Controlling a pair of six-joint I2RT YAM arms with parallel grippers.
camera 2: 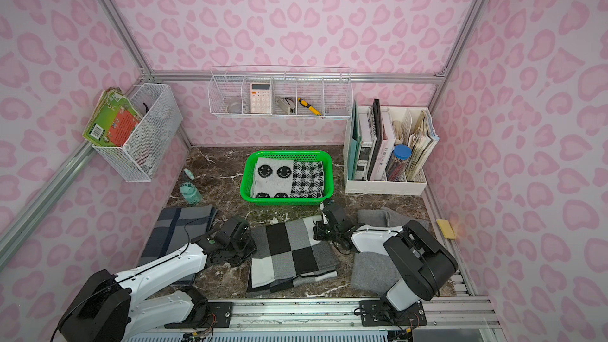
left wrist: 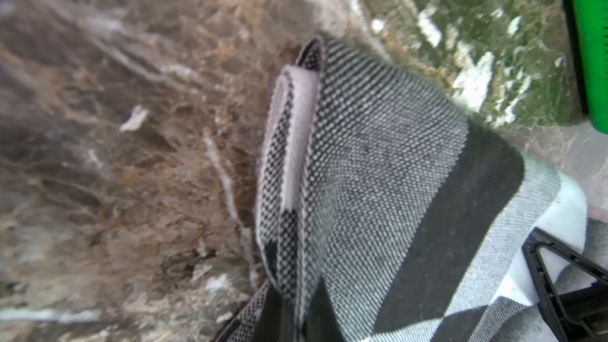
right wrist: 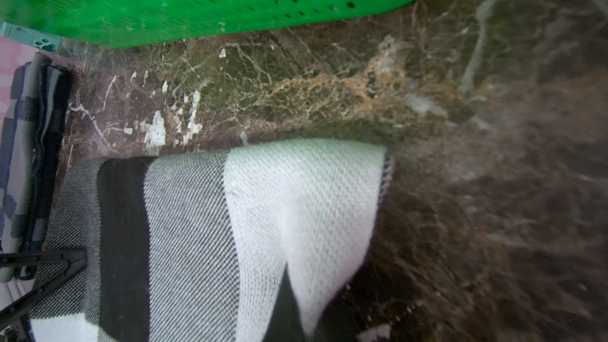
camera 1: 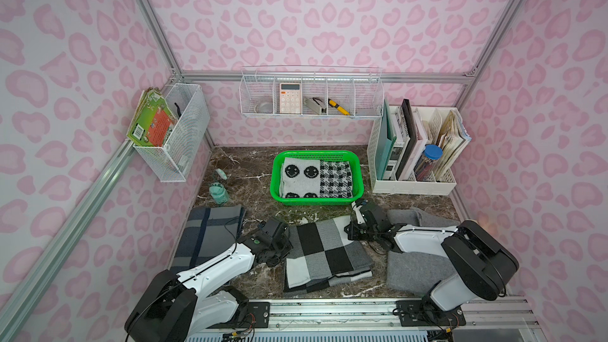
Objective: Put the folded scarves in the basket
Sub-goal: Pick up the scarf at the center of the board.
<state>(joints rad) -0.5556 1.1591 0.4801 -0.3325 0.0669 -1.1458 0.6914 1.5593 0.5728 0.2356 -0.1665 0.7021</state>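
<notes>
As the left end effector [left wrist: 296, 319] and right end effector [right wrist: 309, 322] each pinch a far corner of the scarf [camera 1: 325, 251], which lies on the surface [camera 1: 256, 172] just before the basket [camera 1: 316, 153], both should rise level.

Rear centre of the marble tabletop [camera 1: 250, 172]: green perforated plastic basket [camera 1: 359, 172], holding a folded smiley-and-houndstooth scarf [camera 1: 316, 177]. Nearer the arms: a folded black, grey and white checked scarf [camera 1: 325, 251], flat on the marble. The left gripper [camera 1: 290, 230] and right gripper [camera 1: 349, 229] sit at its far corners, fingertips hidden.
</notes>
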